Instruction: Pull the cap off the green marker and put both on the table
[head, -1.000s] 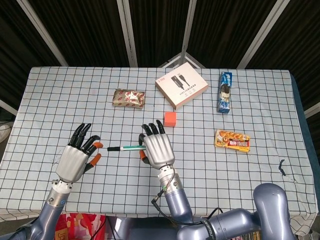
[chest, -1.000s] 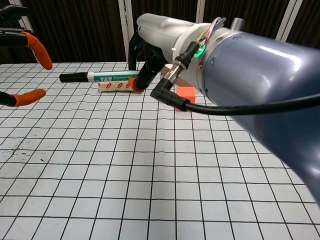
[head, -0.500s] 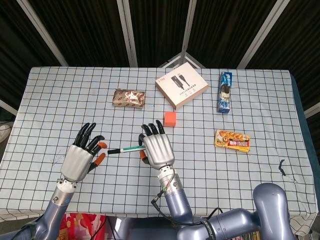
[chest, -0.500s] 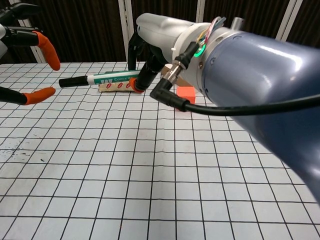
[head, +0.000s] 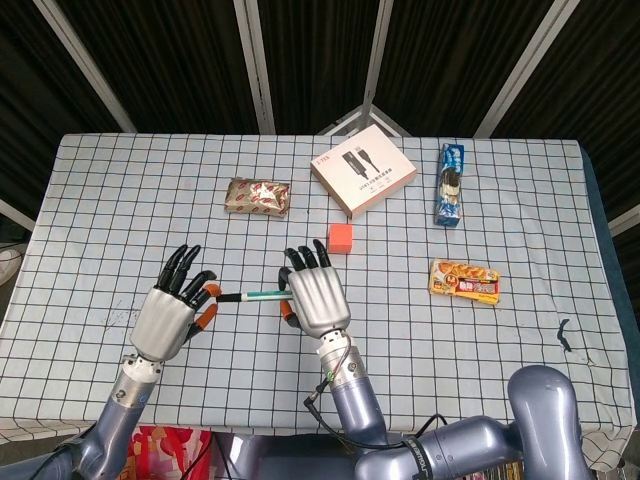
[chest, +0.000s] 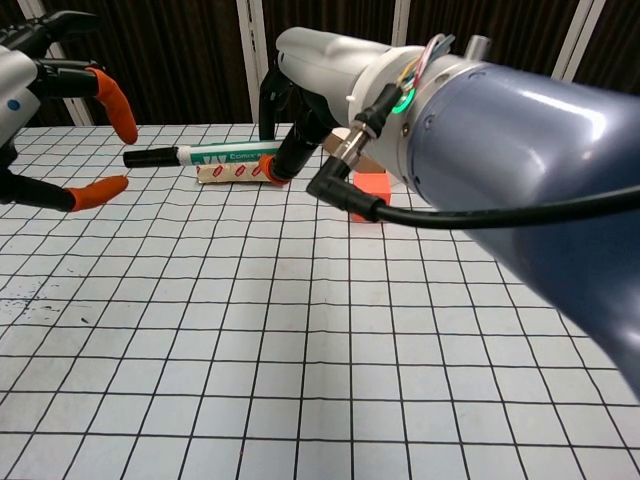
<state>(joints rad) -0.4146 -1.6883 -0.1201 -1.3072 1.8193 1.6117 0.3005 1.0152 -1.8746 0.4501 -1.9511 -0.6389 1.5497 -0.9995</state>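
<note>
The green marker (head: 252, 296) (chest: 222, 155) is held level above the table, its dark cap (chest: 148, 157) pointing toward my left side. My right hand (head: 315, 293) (chest: 300, 100) grips the marker's barrel at its right end. My left hand (head: 176, 312) (chest: 55, 130) hovers just left of the cap with its fingers spread. In the chest view its orange fingertips (chest: 122, 105) stand above and below the cap's end without touching it.
A brown snack packet (head: 258, 196), a white cable box (head: 363, 170), an orange cube (head: 341, 238) (chest: 372, 186), a blue packet (head: 451, 184) and an orange snack packet (head: 465, 281) lie on the checked tablecloth (head: 120, 200) behind and to the right of the hands.
My left hand has moved right, closing the gap to the marker's cap end. The right hand and marker have stayed nearly still.
</note>
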